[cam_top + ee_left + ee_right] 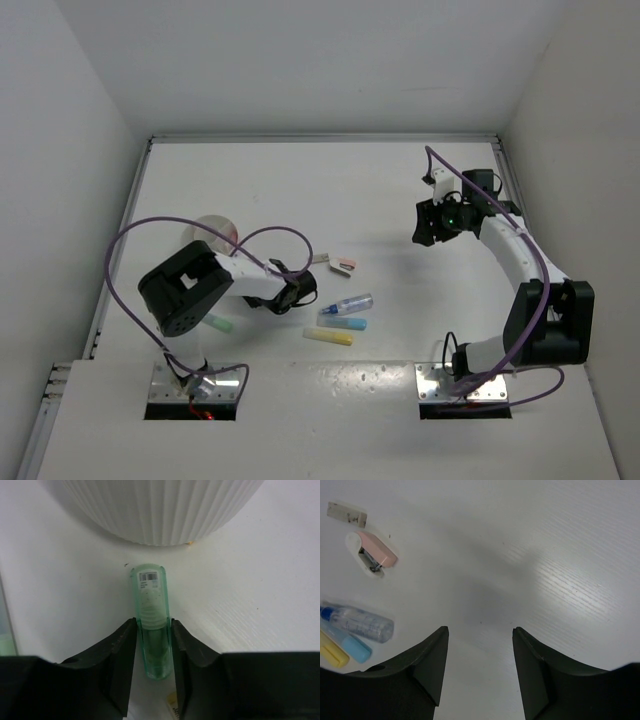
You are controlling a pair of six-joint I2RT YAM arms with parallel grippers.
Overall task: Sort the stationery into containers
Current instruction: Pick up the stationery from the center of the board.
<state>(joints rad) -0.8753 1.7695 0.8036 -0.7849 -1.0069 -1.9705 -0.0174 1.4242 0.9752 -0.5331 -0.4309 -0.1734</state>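
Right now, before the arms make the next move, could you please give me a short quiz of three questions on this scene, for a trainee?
1. True or false: the right gripper is shut on an item.
2. What lies between the fingers of the left gripper? A) a yellow marker B) a mint marker C) a clear tube
3. Fill in: in the left wrist view, just beyond that item stands the ribbed white ____.

Key: 1 false, its jaws stand open with nothing between them. 2 B. 3 dish.
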